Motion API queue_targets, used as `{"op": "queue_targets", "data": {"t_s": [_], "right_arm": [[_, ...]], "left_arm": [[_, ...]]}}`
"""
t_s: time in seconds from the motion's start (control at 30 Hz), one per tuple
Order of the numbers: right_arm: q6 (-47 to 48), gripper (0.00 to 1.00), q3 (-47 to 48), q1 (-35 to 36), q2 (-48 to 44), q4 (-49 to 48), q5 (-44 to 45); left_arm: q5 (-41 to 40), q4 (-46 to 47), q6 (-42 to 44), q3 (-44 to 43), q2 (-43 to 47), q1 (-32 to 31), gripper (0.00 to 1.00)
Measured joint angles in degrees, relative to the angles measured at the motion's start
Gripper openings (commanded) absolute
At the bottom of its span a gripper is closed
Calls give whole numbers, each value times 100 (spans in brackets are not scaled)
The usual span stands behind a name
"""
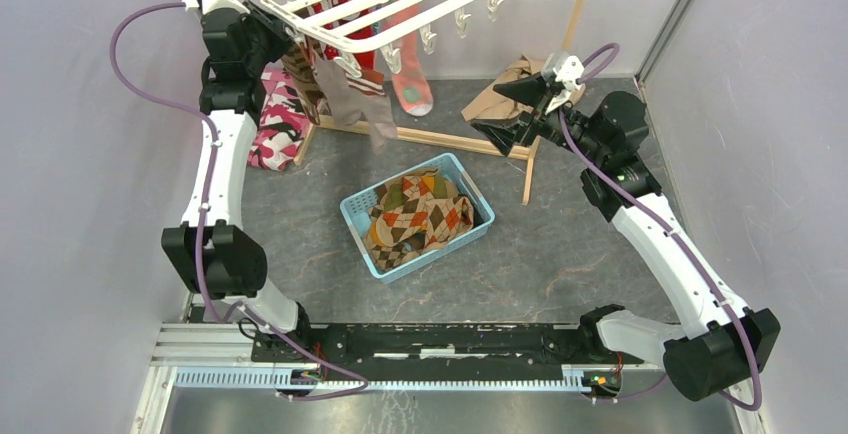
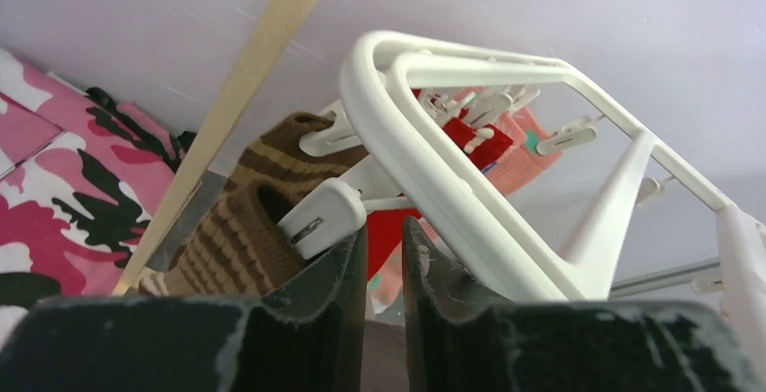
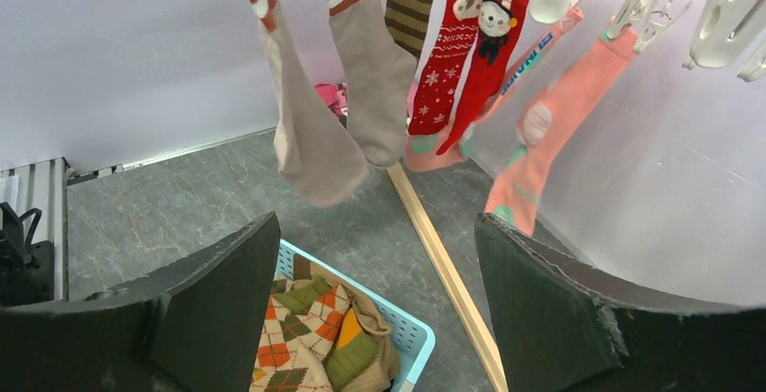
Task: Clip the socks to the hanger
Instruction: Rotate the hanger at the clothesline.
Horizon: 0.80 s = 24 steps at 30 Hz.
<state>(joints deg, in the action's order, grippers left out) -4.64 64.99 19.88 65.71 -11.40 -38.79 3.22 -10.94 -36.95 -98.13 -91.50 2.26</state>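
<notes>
The left gripper (image 2: 384, 229) is up at the corner of the white plastic hanger (image 2: 434, 166), a rectangular frame of smooth rounded bars. Its black, scuffed fingers stand only a narrow slit apart, with nothing seen between them. A white clip (image 2: 321, 216) lies just beside its left finger, biting the cuff of a brown-striped ribbed sock (image 2: 235, 238). A slanting wooden pole (image 2: 244, 76) and a pink camouflage garment (image 2: 54, 184) lie further to its left.

The right gripper (image 3: 375, 225) is spread wide and holds nothing. Above and ahead of it the hung socks dangle from the hanger's clips: two plain taupe socks (image 3: 312, 148) with orange-striped cuffs nearest, then red socks (image 3: 452, 76) with a snowman figure, then pink socks (image 3: 542, 130) further right. Between it and them nothing blocks the way; the rack's lower wooden rail (image 3: 443, 256) runs across the grey marbled bench (image 1: 560, 254) under the socks. A crumpled beige cloth (image 1: 480, 106) lies just behind this gripper.

Below the right gripper, a light blue slotted plastic basket (image 1: 358, 239) holds a heap of knitted argyle socks (image 1: 415, 214) in brown, orange and cream.
</notes>
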Motion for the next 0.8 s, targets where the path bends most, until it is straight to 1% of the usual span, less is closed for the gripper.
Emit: {"op": "queue_targets", "data": {"t_s": [0.17, 0.3, 0.4, 0.63, 0.8], "right_arm": [[66, 85, 2, 4, 0, 94, 221], [177, 86, 63, 4, 17, 337, 702], [201, 86, 291, 4, 133, 389, 1156], [-129, 85, 627, 2, 396, -33, 1843], [-374, 86, 883, -2, 695, -361, 1843]], "left_arm": [[485, 367, -22, -98, -334, 223, 27], [802, 573, -214, -236, -586, 278, 27], [973, 688, -382, -376, -787, 280, 27], [1091, 852, -621, -540, -964, 282, 27], [1102, 855, -813, -826, -1115, 289, 28]]}}
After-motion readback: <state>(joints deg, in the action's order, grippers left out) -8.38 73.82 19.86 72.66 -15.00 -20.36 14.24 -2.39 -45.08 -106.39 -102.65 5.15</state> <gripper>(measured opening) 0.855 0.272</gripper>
